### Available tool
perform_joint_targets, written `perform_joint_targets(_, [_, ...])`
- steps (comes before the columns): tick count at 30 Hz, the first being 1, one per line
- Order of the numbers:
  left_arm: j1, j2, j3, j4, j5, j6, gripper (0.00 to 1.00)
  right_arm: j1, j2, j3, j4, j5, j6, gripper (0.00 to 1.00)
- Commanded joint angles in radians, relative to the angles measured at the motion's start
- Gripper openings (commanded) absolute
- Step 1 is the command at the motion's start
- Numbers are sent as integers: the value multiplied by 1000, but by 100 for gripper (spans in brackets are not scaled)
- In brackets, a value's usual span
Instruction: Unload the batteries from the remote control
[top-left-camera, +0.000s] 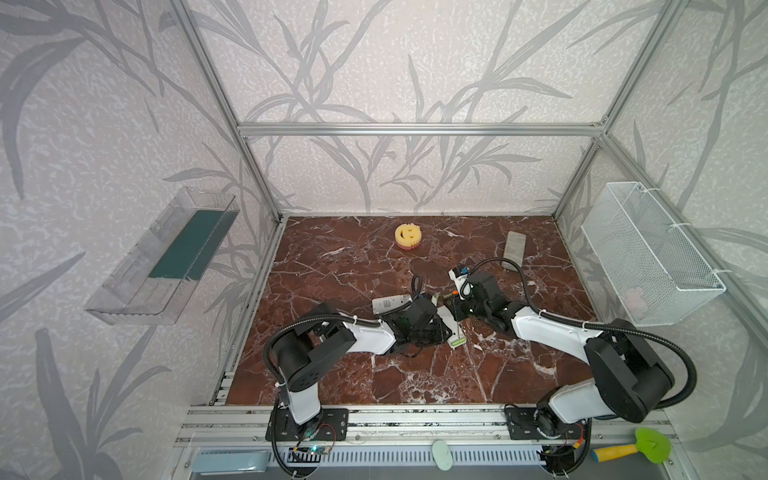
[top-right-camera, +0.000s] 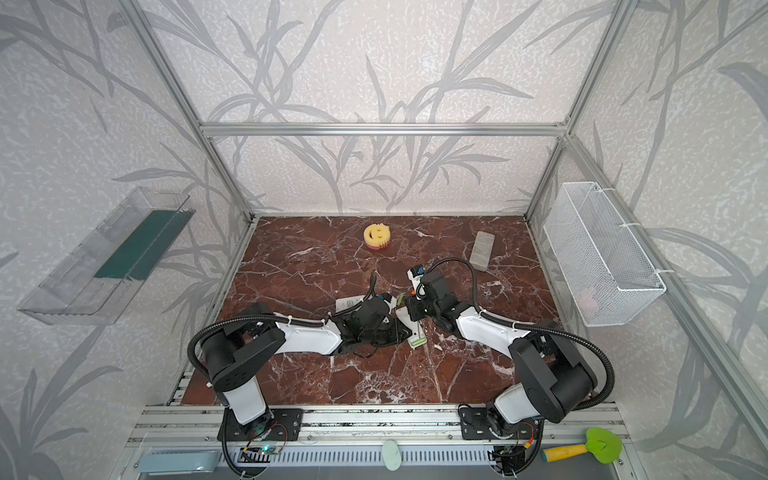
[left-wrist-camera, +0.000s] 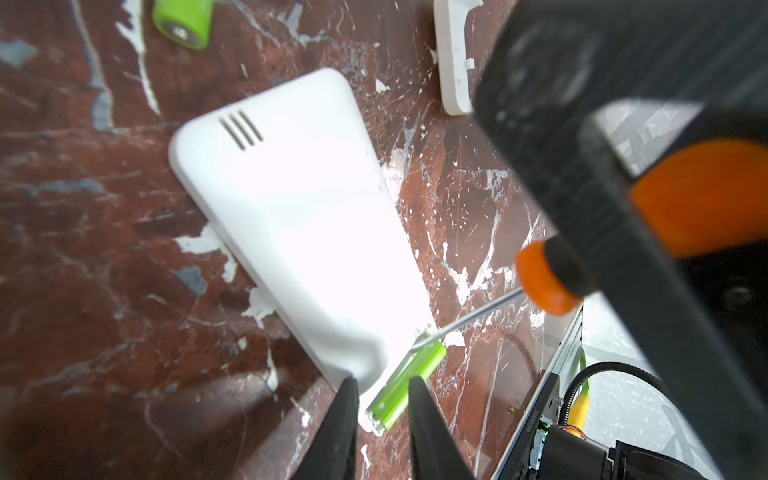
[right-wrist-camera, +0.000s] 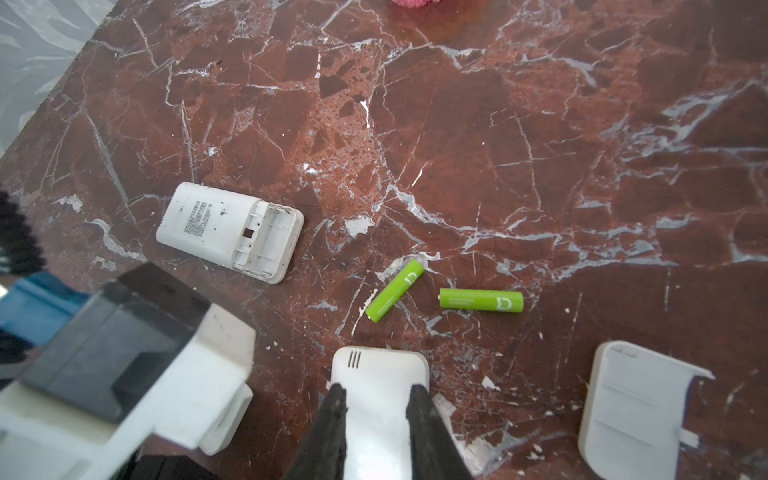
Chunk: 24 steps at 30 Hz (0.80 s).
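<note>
Remote (left-wrist-camera: 299, 216) lies back-up near the tabletop (top-left-camera: 332, 266) middle, also seen in both top views (top-left-camera: 451, 322) (top-right-camera: 409, 328). One battery (left-wrist-camera: 405, 382) sits in its open bay at the end facing the front edge.

Left tool (left-wrist-camera: 383, 380): fingers (left-wrist-camera: 345, 415) a narrow gap apart, either side of that bay end. Can't tell if they actually pinch the remote or the battery.

Right tool (right-wrist-camera: 377, 390) hangs over the remote's slotted end. It is clenched on the screwdriver (left-wrist-camera: 544, 278), which is tilted, with its tip down at the battery's end.

Two loose batteries (right-wrist-camera: 395, 291) (right-wrist-camera: 481, 300) lie on the tabletop just past the slotted end, near each other but apart.

Second remote (right-wrist-camera: 230, 232), its bay open and empty, lies left of the middle, part-hidden by the left arm in a top view (top-left-camera: 390, 303).

White cover (right-wrist-camera: 631, 411) lies flat beside the first remote.

Yellow smiley sponge (top-left-camera: 408, 236) is near the back edge, grey block (top-left-camera: 514, 250) towards the back right corner, both well apart from the tools.
</note>
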Motion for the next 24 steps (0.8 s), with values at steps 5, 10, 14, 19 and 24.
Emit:
perform_joint_targets(5, [8, 59, 13, -88, -46, -11, 25, -7, 66, 35, -59, -5, -23, 0])
perform_joint_targets(10, [8, 62, 17, -92, -45, -11, 25, -23, 106, 54, -83, -28, 2, 0])
perform_joint_targets(14, [10, 58, 14, -94, -46, -10, 25, -32, 121, 57, -69, -33, 18, 0])
perform_joint_targets(19, [10, 60, 13, -91, -43, -9, 25, -61, 145, 64, -54, -65, 45, 0])
perform_joint_targets(24, [11, 58, 11, -88, -43, -10, 25, -86, 171, 79, -53, -97, 61, 0])
